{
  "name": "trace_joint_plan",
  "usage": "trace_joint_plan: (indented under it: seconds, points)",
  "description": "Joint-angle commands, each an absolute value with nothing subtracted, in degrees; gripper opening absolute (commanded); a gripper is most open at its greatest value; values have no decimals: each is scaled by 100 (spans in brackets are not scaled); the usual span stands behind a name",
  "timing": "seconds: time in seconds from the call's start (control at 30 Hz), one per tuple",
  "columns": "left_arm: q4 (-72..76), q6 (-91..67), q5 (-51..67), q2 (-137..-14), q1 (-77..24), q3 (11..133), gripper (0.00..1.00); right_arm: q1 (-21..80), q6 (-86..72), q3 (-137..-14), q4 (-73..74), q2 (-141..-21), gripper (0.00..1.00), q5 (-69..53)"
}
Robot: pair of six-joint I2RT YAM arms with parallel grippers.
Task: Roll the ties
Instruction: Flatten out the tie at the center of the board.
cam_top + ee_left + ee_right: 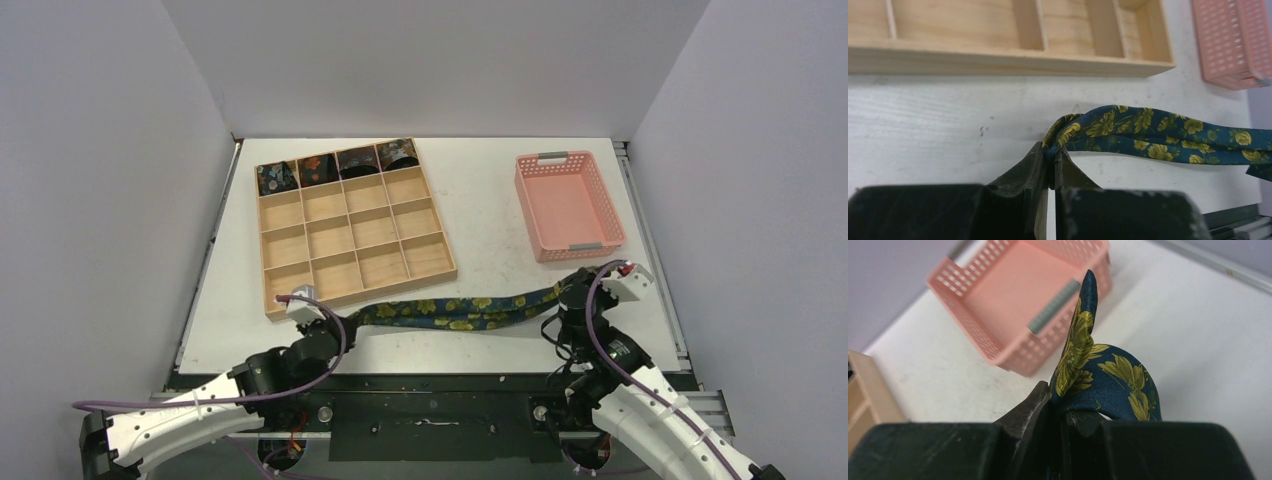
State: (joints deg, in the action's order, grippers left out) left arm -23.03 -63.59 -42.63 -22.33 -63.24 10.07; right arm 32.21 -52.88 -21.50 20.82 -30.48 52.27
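Left gripper (1050,155) first: jaws pressed together on a bunched end of the navy tie (455,312), the one with the yellow flowers. No gap shows between the fingers apart from the cloth itself. That end is held slightly off the table (480,200), just in front of the near wall of the wooden divider tray (262,240).

From there the strip runs right along the near side of the table and sags in the middle. From the overhead I can't tell whether the sag touches the surface. It also looks doubled or twisted along its length.

My take on doing this step well: get the fabric flat and straight before any rolling. I'd lay it down under light tension, since a twisted strip will probably coil up lopsided. Then roll from one end while the other arm just pins the tail. The cloth looks slippery, so I'd go slow with small bites.

Right gripper (1058,405) has the same story, clamped on the other end. A loop of tie bulges out beside the fingers and a tip sticks straight up. It sits near the pink basket (528,205), not touching it.

Four rolled ties (317,168) already sit in the tray's far row, one per compartment, and the other slots are free.
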Motion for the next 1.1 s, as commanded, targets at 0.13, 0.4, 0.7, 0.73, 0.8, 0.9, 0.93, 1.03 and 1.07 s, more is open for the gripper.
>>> trace_joint_plan:
  seconds: [0.13,0.4,0.7,0.73,0.8,0.9,0.93,1.03,1.07]
  points:
    - [-1708,-6218,-4412,-1828,-6294,966,0,2892,-4598,-2091,1306,-3140,5,4875]
    - [-2479,-7458,-4189,-2010,-6298,338,0,1980,-5491,-1327,1583,-2812,23,3829]
    - [-2948,-7533,-4335,-1564,-6303,445,0,1637,-5913,-1787,2341,-2885,90,3231]
    - [-2994,-7560,-4335,-1481,-6302,440,0,1637,-5965,-1954,2543,-2875,90,3156]
    - [-3111,-7568,-4354,-1310,-6309,442,0,1643,-6013,-2389,3042,-2839,90,3063]
    - [-3198,-7560,-4368,-1087,-6309,424,0,1636,-6068,-3064,3895,-2747,90,3218]
    - [-3199,-7552,-4376,-1049,-6303,403,0,1640,-6084,-3243,4208,-2699,90,3280]
    - [-3161,-7545,-4356,-1044,-6308,361,0,1717,-6097,-3553,4525,-2686,90,3280]
    - [-3149,-7542,-4345,-1064,-6312,360,0,1756,-6148,-3582,4599,-2753,90,3313]
